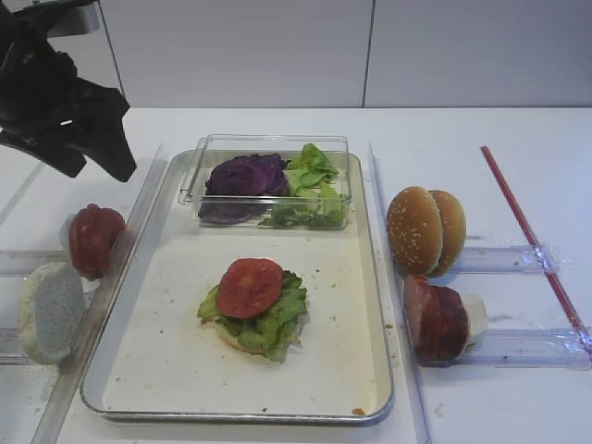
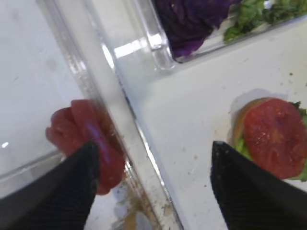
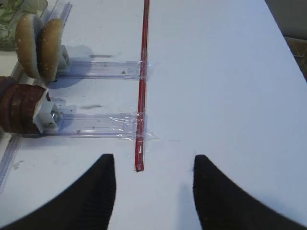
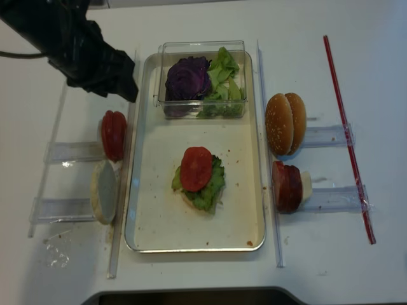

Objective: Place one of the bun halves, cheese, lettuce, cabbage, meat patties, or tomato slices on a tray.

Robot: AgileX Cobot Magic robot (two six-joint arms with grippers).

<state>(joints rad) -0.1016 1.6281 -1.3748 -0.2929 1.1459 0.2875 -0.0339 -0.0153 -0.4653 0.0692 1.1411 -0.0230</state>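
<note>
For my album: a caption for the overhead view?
Tomato slice on lettuce and bun in a tray, open left pincer alongside.

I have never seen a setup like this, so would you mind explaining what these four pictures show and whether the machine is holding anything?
It is a two-armed robot building a burger. Two pictures look down from above; two come from cameras on the wrists. On the silver tray sits a stack: bun half, lettuce, and a tomato slice on top. A clear box holds purple cabbage and more lettuce. Spare tomato slices stand left of the tray; sesame buns and meat patties stand right. The left gripper hangs open and empty above the tray's left edge. The right gripper is open and empty too.
</note>
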